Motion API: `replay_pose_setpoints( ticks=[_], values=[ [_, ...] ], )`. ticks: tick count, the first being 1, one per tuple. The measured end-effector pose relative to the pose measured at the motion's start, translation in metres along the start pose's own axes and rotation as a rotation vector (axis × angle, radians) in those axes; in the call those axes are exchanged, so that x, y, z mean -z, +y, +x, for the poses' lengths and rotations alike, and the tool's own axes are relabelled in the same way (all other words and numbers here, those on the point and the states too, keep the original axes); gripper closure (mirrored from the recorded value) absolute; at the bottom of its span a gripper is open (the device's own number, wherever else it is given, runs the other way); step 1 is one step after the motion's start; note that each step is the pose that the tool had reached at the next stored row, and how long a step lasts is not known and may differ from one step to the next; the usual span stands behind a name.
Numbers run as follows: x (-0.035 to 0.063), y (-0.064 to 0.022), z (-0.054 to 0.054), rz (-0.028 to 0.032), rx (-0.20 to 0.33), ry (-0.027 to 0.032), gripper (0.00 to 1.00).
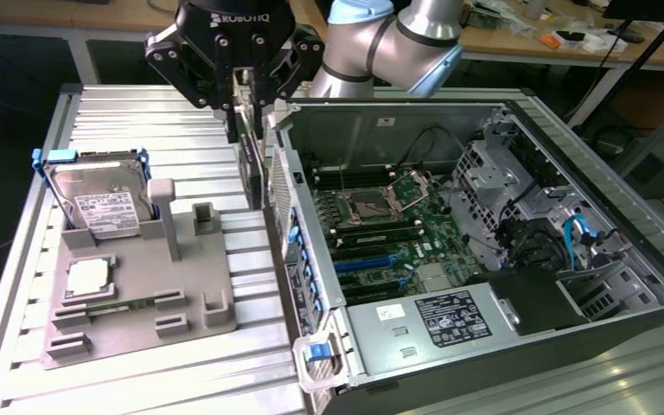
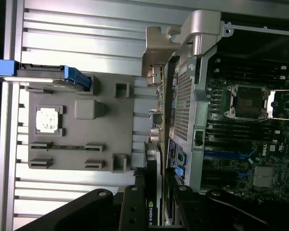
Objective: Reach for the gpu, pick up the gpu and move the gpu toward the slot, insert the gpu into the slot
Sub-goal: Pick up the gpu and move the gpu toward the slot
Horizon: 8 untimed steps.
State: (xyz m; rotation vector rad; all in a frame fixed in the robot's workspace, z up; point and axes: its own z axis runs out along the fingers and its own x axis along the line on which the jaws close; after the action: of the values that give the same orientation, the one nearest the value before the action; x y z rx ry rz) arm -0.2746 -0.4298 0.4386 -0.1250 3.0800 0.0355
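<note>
The gpu [image 1: 252, 169] hung on edge straight below my gripper [image 1: 248, 117]. My fingers were pinched narrow on its top edge, one on each face, so I was holding it clear of the ribbed metal table [image 1: 136, 121]. It sat in the gap between the grey fixture [image 1: 136, 298] on the exterior view's left and the open computer case [image 1: 361, 130] on the exterior view's right, just beside the case's left wall and outside it. In the wrist view the card ran away from my fingers [image 2: 135, 204], with its metal bracket at the far end.

I counted one gpu, the one in my grip. One hard drive [image 1: 104, 206] stood upright in the far end of the fixture. One square processor chip [image 1: 87, 277] lay flat in a pocket nearer the camera. There was one fixture and one case, with one green motherboard [image 1: 384, 233] exposed inside it.
</note>
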Motion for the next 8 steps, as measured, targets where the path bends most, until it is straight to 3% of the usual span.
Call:
replay_pose_setpoints(
  ticks=[8],
  values=[
    [-0.0015, -0.0022, -0.026, -0.0002, 0.000, 0.0014, 0.73]
  ],
)
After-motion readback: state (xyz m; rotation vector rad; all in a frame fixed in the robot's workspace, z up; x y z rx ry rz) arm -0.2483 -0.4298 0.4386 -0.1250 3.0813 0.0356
